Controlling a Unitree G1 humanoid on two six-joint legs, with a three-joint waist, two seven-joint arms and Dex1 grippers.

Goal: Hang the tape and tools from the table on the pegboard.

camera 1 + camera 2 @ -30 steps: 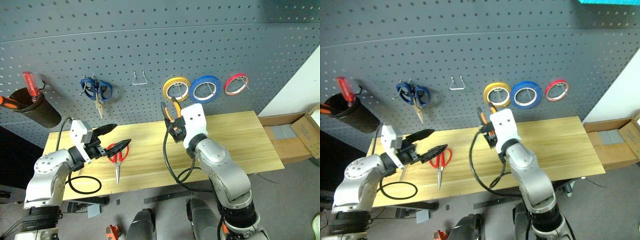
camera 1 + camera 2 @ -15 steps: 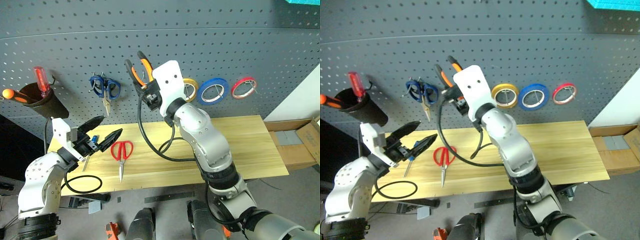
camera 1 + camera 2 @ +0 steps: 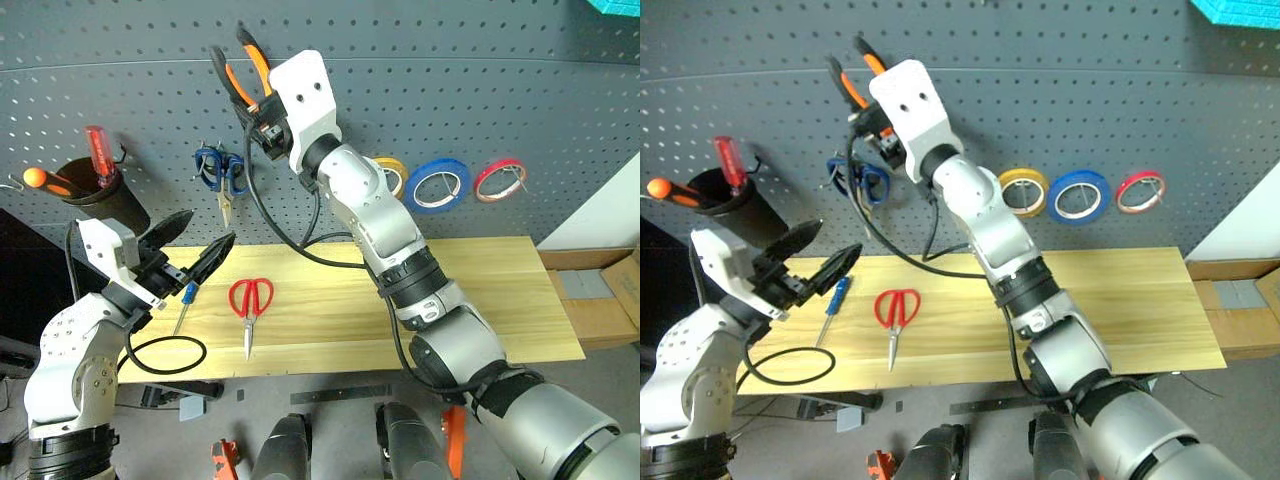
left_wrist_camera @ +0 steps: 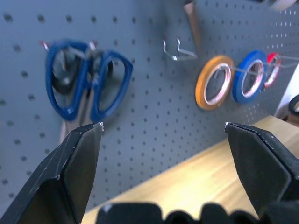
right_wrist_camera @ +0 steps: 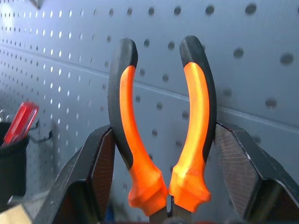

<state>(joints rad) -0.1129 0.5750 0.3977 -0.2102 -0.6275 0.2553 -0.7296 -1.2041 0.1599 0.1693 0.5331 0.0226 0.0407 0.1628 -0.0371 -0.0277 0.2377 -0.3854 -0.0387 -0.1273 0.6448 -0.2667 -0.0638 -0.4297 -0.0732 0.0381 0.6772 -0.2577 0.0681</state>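
High against the dark grey pegboard (image 3: 520, 80), my right gripper (image 3: 262, 128) is shut on the pliers (image 3: 240, 68), whose orange-and-black handles (image 5: 161, 135) point up between its fingers (image 5: 91, 179). On the light-wood table (image 3: 480, 290) lie the red-handled scissors (image 3: 249, 300) and, to their left, the small blue-handled screwdriver (image 3: 186, 298). Above the table's left end, over the screwdriver, my left gripper (image 3: 205, 232) is open and empty. The blue tape (image 3: 440, 183) hangs on a pegboard hook at the right.
Blue-handled scissors (image 3: 222, 172) hang on the board, with an empty wire hook (image 4: 177, 49) beside them. Yellow tape (image 3: 392, 172) and red tape (image 3: 500, 178) flank the blue ring. A black cup (image 3: 100, 195) holds a red screwdriver. A black cable loop (image 3: 165, 355) lies front left.
My right arm has swung up and to the left with the pliers, from near the yellow tape to the upper board. The left gripper has risen a little, still open.
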